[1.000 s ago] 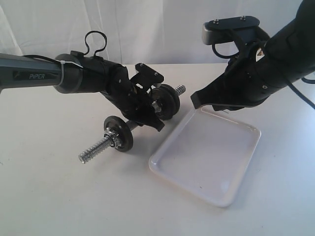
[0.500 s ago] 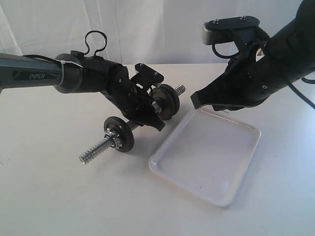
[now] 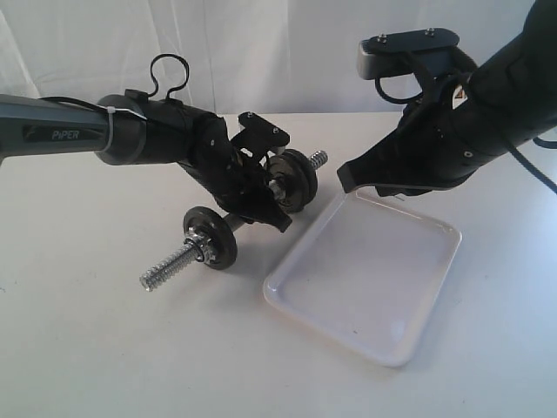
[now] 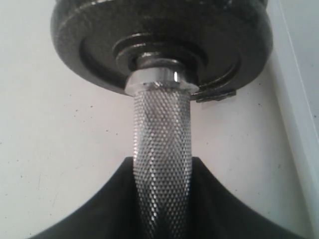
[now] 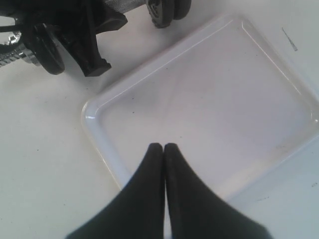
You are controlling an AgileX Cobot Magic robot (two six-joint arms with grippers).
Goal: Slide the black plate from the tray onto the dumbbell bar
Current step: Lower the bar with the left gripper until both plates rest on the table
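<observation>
My left gripper (image 3: 264,202) is shut on the knurled middle of the dumbbell bar (image 3: 171,265), which lies aslant on the table left of the tray. In the left wrist view the bar (image 4: 162,149) runs between the black fingers (image 4: 99,209) up to a black plate (image 4: 162,45) seated against a steel collar. Black plates (image 3: 294,178) sit at the bar's far end and another one (image 3: 210,237) near its threaded near end. The white tray (image 3: 365,279) holds nothing. My right gripper (image 3: 345,178) hovers shut over the tray's far edge (image 5: 163,147), with nothing in it.
The white table (image 3: 130,348) spreads in front and to the left, with a white curtain (image 3: 261,52) behind. The right arm's bulk (image 3: 487,122) hangs above the tray's back right. The tray's floor (image 5: 224,99) fills most of the right wrist view.
</observation>
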